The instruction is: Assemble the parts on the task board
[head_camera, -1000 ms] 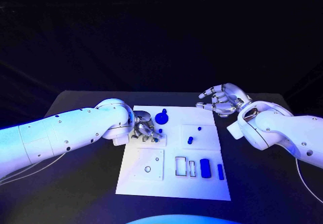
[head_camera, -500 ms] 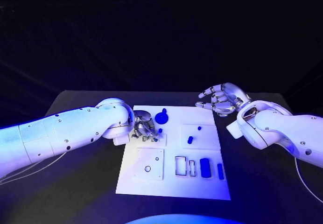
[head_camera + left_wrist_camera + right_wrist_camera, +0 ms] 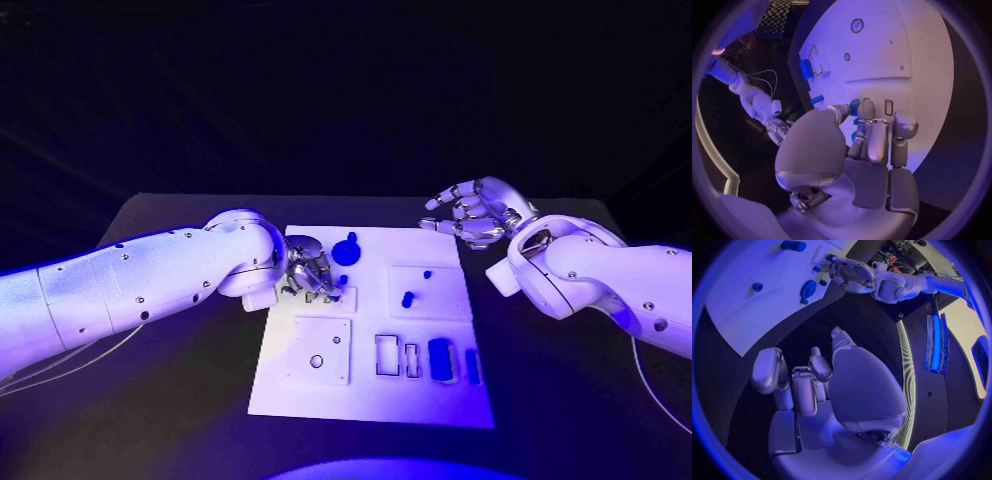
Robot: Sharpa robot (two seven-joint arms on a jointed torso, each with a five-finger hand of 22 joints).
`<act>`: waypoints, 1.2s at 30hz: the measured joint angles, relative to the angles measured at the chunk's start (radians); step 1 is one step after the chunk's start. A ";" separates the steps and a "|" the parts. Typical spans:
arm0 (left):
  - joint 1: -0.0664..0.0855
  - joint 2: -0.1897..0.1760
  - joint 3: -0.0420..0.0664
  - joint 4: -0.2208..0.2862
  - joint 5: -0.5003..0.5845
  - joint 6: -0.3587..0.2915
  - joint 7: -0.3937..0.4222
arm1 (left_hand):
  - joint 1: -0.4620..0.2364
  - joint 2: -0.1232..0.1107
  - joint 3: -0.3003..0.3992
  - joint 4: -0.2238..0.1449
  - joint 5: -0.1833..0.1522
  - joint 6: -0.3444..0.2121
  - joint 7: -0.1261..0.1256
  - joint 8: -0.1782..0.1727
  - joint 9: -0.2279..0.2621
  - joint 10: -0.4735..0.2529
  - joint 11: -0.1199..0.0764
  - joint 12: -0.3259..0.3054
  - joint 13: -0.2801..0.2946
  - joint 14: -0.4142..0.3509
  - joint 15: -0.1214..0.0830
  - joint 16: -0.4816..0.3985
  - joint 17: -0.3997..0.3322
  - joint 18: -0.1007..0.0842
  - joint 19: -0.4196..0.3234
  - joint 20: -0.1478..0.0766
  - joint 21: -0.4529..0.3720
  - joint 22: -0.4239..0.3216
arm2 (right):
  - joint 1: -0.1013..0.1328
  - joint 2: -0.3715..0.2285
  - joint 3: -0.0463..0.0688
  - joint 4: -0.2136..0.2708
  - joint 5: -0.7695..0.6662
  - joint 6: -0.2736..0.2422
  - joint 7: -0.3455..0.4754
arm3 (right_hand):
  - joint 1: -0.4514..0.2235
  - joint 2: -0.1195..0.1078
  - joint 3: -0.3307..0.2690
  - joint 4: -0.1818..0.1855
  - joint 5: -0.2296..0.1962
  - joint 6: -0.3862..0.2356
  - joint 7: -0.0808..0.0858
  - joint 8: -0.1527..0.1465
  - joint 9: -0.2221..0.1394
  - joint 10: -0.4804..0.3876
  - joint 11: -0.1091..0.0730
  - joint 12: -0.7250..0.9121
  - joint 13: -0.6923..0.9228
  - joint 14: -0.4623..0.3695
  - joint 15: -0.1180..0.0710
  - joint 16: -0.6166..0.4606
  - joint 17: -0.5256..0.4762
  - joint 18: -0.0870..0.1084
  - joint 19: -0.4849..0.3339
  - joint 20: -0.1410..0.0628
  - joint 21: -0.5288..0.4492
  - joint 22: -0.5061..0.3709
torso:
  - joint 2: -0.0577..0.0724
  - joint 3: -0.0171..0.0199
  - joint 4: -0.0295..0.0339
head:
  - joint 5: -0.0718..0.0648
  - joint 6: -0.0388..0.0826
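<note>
Blue part (image 3: pixel 854 106) between left hand (image 3: pixel 870 137) fingertips

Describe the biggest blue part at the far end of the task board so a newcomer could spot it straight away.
Start at the white task board in the middle of the black table and look to its far end, away from the robot. Just beyond the left hand, which is above the board, lies a round blue disc-shaped part with a short stub. Its neighbours are small pegs; it alone is broad and round.
</note>
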 measured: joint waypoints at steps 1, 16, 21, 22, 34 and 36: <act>0.000 -0.002 0.000 0.001 0.003 -0.004 0.000 | -0.001 -0.009 0.018 0.001 0.000 0.000 0.000 0.002 0.000 0.009 -0.002 0.006 0.010 0.004 -0.004 0.009 0.009 0.000 0.010 0.000 0.005 0.011 | 0.000 0.000 0.000 0.000 0.000 0.000 0.000 | 0.000 0.000 0.000 0.000 0.000 0.000 0.000 0.000 0.000 0.000 0.000 0.000 0.000 0.000 0.000 0.000 0.000 0.000 0.000 0.000 0.000 0.000 | 0.000 0.0000 0.0000 | 0.000 0.000; 0.000 -0.039 0.000 0.036 0.027 -0.075 0.004 | -0.071 -0.086 0.117 -0.005 0.009 0.031 -0.015 0.018 0.000 0.100 -0.024 0.033 0.077 0.014 -0.014 0.037 0.063 0.000 0.056 -0.017 0.040 0.078 | -0.001 -0.001 -0.001 -0.006 0.000 0.001 -0.002 | 0.000 0.000 0.000 0.000 0.004 0.000 0.000 0.000 0.000 0.000 0.000 0.000 0.000 0.000 0.000 0.000 0.000 0.000 0.000 0.000 0.000 0.000 | -0.001 -0.0002 0.0014 | 0.005 -0.001; 0.000 -0.042 0.000 0.043 0.002 -0.082 0.002 | -0.092 -0.091 0.133 -0.013 0.014 0.038 -0.016 0.018 0.000 0.109 -0.026 0.038 0.085 0.014 -0.014 0.043 0.072 -0.016 0.065 -0.019 0.043 0.085 | -0.001 -0.001 -0.001 -0.007 0.000 0.001 -0.003 | 0.000 0.000 0.000 0.000 0.004 0.000 0.000 0.000 0.000 0.000 0.000 0.000 0.000 0.000 0.000 0.000 0.000 0.000 0.000 0.000 0.000 0.000 | -0.001 -0.0001 0.0017 | 0.007 -0.003; 0.000 -0.042 0.000 0.044 -0.003 -0.083 0.002 | -0.092 -0.091 0.133 -0.013 0.016 0.039 -0.017 0.018 0.000 0.109 -0.026 0.038 0.087 0.014 -0.014 0.043 0.074 -0.016 0.065 -0.019 0.047 0.087 | -0.001 -0.001 -0.001 -0.008 0.000 0.001 -0.003 | 0.000 0.000 0.000 0.000 0.004 0.000 0.000 0.000 0.000 0.000 0.000 0.000 0.000 0.000 0.000 0.000 0.000 0.000 0.000 0.000 0.000 0.000 | -0.001 -0.0001 0.0017 | 0.008 -0.003; -0.002 -0.042 -0.012 0.046 -0.069 -0.090 -0.006 | -0.113 -0.096 0.133 -0.013 0.017 0.043 -0.021 0.018 0.116 0.121 -0.030 0.045 0.098 0.018 -0.018 0.050 0.080 -0.016 0.072 -0.019 0.052 0.097 | -0.002 -0.001 -0.001 -0.009 0.001 0.002 -0.004 | 0.000 0.000 0.000 0.000 0.004 0.000 0.000 0.000 0.000 0.000 0.000 0.000 0.000 0.000 0.000 0.000 0.000 0.000 0.000 0.000 0.000 0.000 | 0.000 -0.0011 0.0016 | 0.012 -0.011; -0.002 -0.042 -0.014 0.046 -0.077 -0.090 -0.008 | -0.113 -0.096 0.133 -0.013 0.017 0.043 -0.021 0.018 0.117 0.121 -0.029 0.045 0.098 0.018 -0.018 0.050 0.080 -0.016 0.072 -0.019 0.052 0.097 | -0.002 -0.001 -0.001 -0.010 0.001 0.002 -0.004 | 0.000 0.000 0.000 0.000 0.004 0.000 0.000 0.000 0.000 0.000 0.000 0.000 0.000 0.000 0.000 0.000 0.000 0.000 0.000 0.000 0.000 0.000 | 0.000 -0.0011 0.0013 | 0.013 -0.012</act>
